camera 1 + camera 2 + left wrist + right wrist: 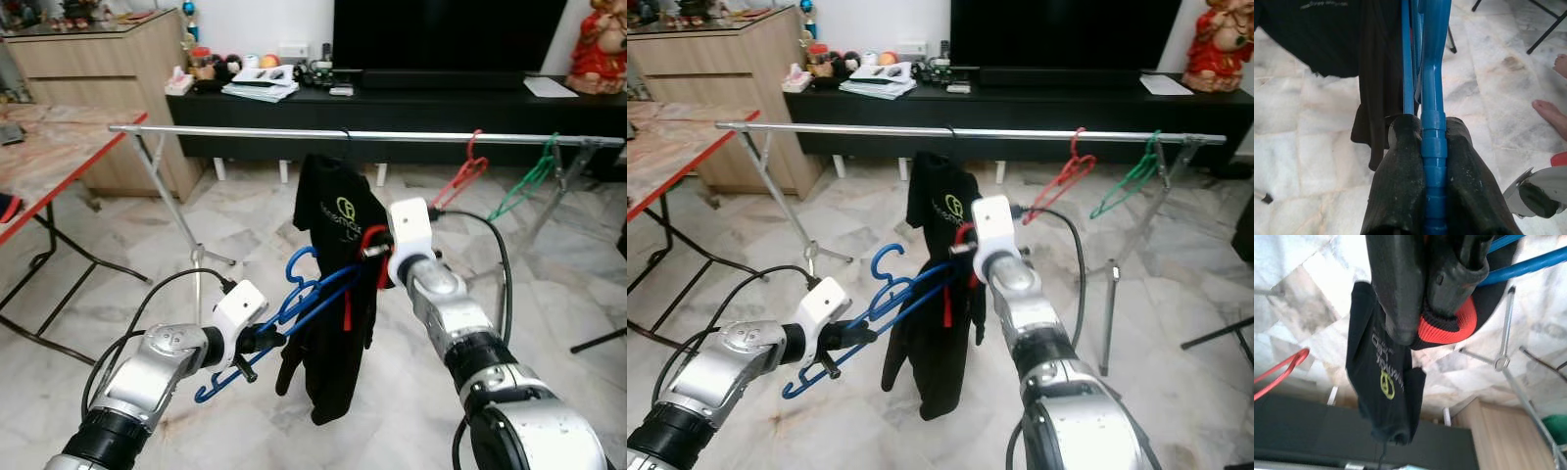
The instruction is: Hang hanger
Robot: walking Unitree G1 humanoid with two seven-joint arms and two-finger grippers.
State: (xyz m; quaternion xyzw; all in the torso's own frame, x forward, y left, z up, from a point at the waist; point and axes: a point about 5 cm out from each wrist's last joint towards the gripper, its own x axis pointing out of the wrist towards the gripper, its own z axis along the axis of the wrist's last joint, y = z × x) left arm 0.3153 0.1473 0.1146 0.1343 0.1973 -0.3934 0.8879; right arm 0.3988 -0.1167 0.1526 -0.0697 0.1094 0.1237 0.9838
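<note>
From the left eye view, the left gripper [257, 345] pinches the lower end of a blue hanger [294, 304], whose hook curls upward just in front of a black shirt [338, 284] hanging from the metal rail [372, 135]. The right gripper [375, 253] holds the garment's red-trimmed collar near the hanger's far end. A red hanger [458, 182] and a green hanger [524, 186] already hang further along the rail, well apart from the shirt.

The right eye view gives the same layout; the blue hook sits well below the rail.

In the left wrist view, the two black fingers [1400, 186] press together on the blue bar, with the shirt beyond.

In the right wrist view, the fingers [1400, 289] are closed on the red collar band, though the hold is partly hidden, so whether they also catch the hanger is unclear.

To hang well, I judge both arms should rise together, keep the hook upright, and lower it over a bare stretch of rail.

No containers are involved here.
</note>
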